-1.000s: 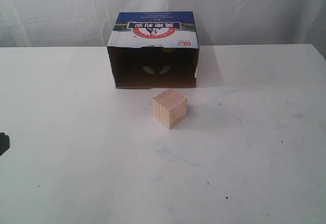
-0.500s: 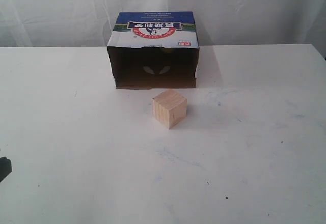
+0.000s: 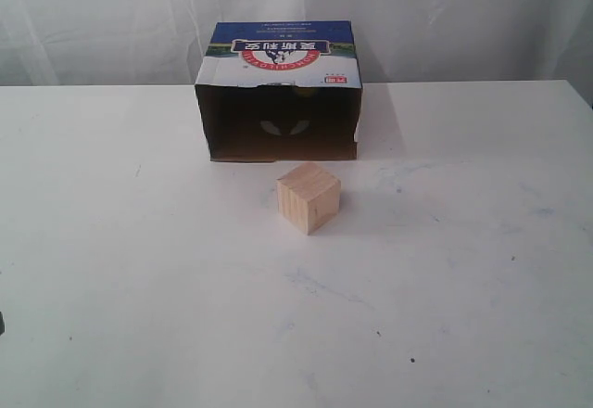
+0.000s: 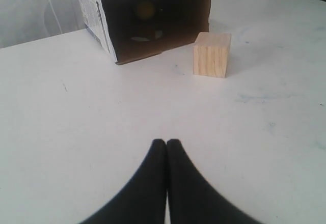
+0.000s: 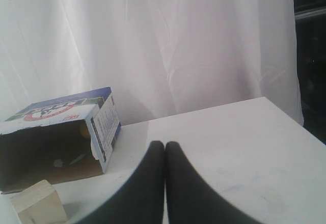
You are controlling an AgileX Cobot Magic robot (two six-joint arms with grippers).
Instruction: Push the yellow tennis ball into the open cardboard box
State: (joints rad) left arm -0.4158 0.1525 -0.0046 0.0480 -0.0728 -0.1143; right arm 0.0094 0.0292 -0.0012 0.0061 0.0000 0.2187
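The open cardboard box lies on its side at the back of the table, its dark opening facing the front. Deep inside it, the yellow tennis ball shows dimly in the left wrist view, and a yellow patch of the ball shows in the right wrist view. My left gripper is shut and empty, low over the table, well in front of the box. My right gripper is shut and empty too, off to the side of the box.
A pale wooden cube stands just in front of the box's opening, slightly right of its middle; the wrist views show the cube too. The white table ends at a white curtain behind the box.
The dark tip of my left gripper at the left edge of the exterior view has slid downward and almost left the frame. Box and cube have not moved.
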